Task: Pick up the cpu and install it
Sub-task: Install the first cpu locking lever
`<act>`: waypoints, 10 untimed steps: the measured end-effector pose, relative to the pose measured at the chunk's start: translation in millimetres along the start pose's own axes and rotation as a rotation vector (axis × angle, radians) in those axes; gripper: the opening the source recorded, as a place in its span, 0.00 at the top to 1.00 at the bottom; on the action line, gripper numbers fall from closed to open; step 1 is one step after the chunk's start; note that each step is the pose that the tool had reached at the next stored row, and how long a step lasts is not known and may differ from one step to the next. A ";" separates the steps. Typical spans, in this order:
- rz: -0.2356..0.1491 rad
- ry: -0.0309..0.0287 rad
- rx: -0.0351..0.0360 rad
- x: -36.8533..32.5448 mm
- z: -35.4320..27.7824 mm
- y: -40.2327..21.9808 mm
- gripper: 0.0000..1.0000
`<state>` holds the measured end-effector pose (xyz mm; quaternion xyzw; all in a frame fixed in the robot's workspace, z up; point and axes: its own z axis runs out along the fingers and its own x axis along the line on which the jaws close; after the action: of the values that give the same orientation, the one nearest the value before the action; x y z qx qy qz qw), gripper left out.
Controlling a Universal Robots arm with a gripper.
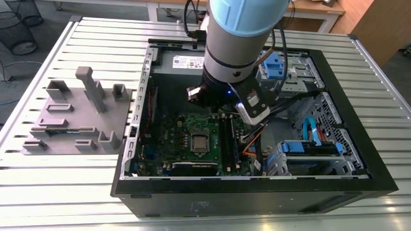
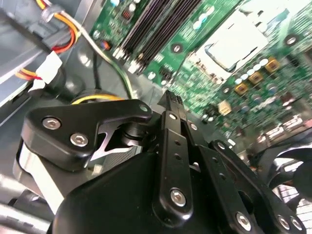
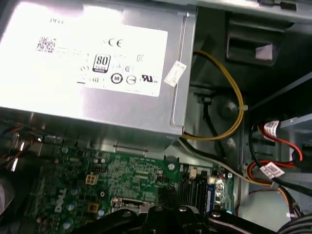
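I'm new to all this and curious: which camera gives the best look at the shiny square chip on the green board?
The second wrist view: the cpu appears close there, sitting in its socket. The exterior view shows it small on the motherboard.

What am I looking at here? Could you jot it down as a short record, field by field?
Setting: an open computer case lying on a slatted metal table
Robot: one arm, its gripper inside the case above the green motherboard
Gripper load: nothing visible between the fingertips in the second wrist view
Socket: silver-framed socket on the motherboard, with a silvery square in it in the second wrist view; that is the cpu
Power supply: grey labelled box beside the board
Beside the case: grey fixture tray on the exterior view's left
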<state>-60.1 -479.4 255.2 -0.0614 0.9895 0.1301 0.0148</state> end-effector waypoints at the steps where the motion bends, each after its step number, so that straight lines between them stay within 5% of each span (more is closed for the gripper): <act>1: 0.000 -0.0001 -0.0003 0.0 0.1 0.0 0.89; 3: 0.000 -0.0002 -0.0023 -0.1 0.1 -0.1 0.89; 6: 0.000 -0.0043 -0.0340 -0.1 0.4 -0.1 0.89; 10: 0.000 -0.0045 -0.0356 -0.1 0.4 -0.1 0.89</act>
<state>-60.1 -479.4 254.8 -0.0611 0.9870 0.1479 0.0159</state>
